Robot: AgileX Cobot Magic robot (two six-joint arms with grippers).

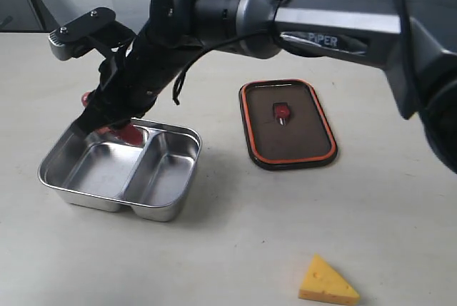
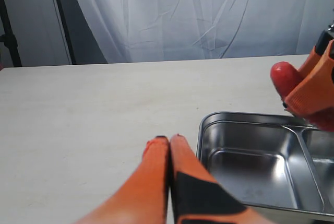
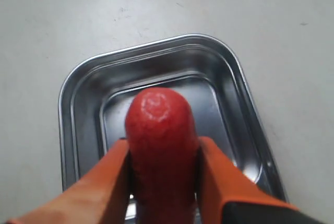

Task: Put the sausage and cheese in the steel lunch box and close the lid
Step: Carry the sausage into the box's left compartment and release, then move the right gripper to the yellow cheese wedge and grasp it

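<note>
My right gripper (image 1: 118, 129) reaches across to the left and is shut on the red sausage (image 1: 128, 133), held just above the far end of the larger left compartment of the steel lunch box (image 1: 107, 202). In the right wrist view the sausage (image 3: 159, 130) sits between the orange fingers of the right gripper (image 3: 163, 141), over the steel lunch box (image 3: 83, 104). My left gripper (image 2: 168, 139) is shut and empty, beside the steel lunch box (image 2: 250, 166). The lid (image 1: 289, 124) lies seal-up to the right of the box. The cheese (image 1: 327, 282) rests near the front edge.
The right arm's dark forearm (image 1: 321, 28) spans the back of the table above the lid. A white curtain (image 2: 198, 15) hangs behind the table's far edge. The right gripper's fingers (image 2: 313, 91) and the sausage (image 2: 284, 75) also show in the left wrist view.
</note>
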